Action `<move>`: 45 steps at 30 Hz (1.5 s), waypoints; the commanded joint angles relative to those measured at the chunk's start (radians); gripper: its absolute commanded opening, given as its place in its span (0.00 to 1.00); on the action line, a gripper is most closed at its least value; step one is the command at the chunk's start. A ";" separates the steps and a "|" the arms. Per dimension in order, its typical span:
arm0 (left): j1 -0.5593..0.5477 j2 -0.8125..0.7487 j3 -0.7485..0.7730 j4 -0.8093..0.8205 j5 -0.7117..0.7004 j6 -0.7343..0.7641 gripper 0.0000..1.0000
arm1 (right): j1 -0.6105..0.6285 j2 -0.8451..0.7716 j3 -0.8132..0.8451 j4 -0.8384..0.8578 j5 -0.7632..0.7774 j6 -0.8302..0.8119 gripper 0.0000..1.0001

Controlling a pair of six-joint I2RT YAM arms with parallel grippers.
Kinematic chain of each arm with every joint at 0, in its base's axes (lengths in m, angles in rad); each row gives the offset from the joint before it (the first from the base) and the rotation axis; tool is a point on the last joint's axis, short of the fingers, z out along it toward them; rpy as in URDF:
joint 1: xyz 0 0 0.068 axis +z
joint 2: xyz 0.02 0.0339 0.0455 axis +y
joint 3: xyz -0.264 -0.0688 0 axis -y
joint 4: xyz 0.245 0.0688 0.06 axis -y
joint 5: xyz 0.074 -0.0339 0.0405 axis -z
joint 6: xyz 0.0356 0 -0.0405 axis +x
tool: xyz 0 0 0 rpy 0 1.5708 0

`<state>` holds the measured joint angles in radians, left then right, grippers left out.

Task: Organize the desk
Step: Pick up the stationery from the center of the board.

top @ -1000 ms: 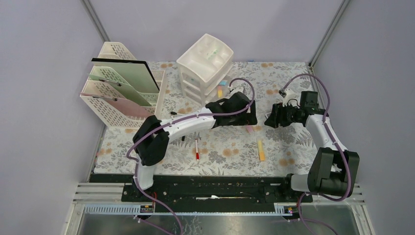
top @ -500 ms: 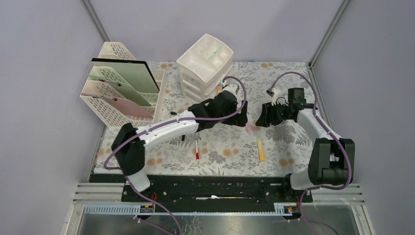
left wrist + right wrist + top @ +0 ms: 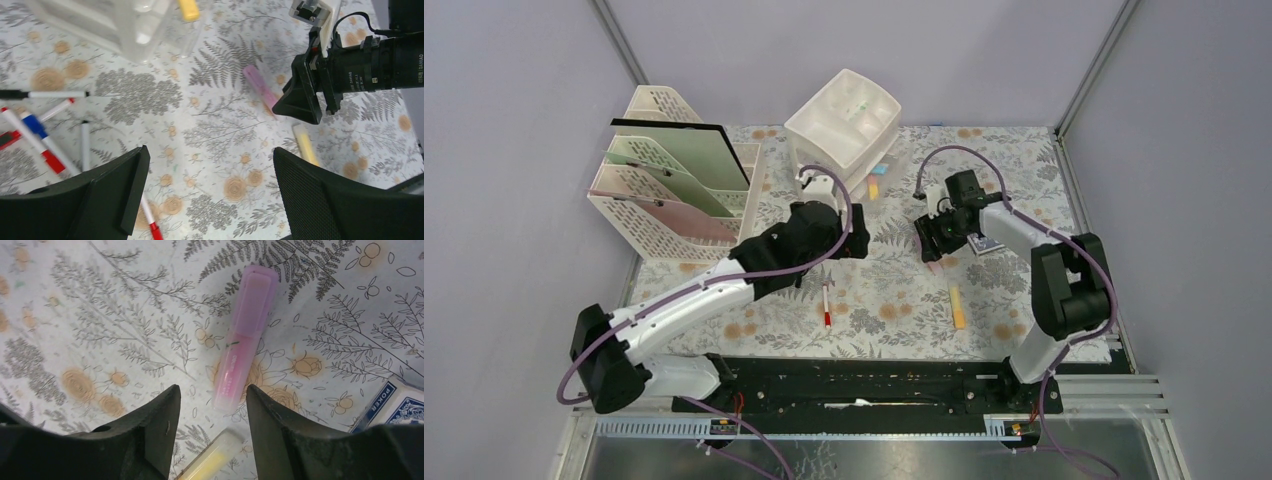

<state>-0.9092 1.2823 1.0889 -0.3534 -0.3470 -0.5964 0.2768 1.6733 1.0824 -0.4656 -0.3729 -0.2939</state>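
Observation:
The desk (image 3: 1024,165) is covered in a fern-and-flower cloth. A pink highlighter (image 3: 245,335) lies flat on it, just ahead of my right gripper (image 3: 211,392). That gripper is open, its tips either side of the highlighter's near end and holding nothing. In the top view the right gripper (image 3: 929,245) hovers over the pink highlighter (image 3: 936,263). My left gripper (image 3: 856,240) hangs wide open and empty near the drawer unit (image 3: 844,130). In the left wrist view, that gripper (image 3: 210,185) has cloth and a red-tipped pen in view between its fingers.
A yellow highlighter (image 3: 957,307) and a red-tipped pen (image 3: 826,303) lie toward the front. A card box (image 3: 986,245) sits right of the right gripper. Several pens (image 3: 45,150) lie at the left. A lattice file rack (image 3: 674,185) stands back left.
The left arm has drawn back to the left, away from the pink highlighter. The right gripper has swung left and down over the highlighter, its jaws narrowing slightly.

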 commanded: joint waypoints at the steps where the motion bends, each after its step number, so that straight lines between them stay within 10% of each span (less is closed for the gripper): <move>1: 0.011 -0.093 -0.055 0.010 -0.090 -0.032 0.99 | 0.040 0.069 0.065 -0.022 0.127 0.025 0.57; 26: 0.046 -0.116 -0.088 0.032 -0.140 -0.013 0.99 | 0.080 0.183 0.093 -0.030 0.331 -0.005 0.38; 34: 0.062 -0.122 -0.089 0.038 -0.134 -0.002 0.99 | 0.077 0.153 0.097 -0.035 0.305 -0.023 0.09; 45: 0.077 -0.152 -0.107 0.049 -0.138 0.006 0.99 | 0.009 0.029 0.212 -0.167 0.059 -0.092 0.00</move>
<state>-0.8429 1.1656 0.9863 -0.3592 -0.4648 -0.6060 0.3172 1.7874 1.1923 -0.5655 -0.1753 -0.3489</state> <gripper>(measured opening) 0.987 0.266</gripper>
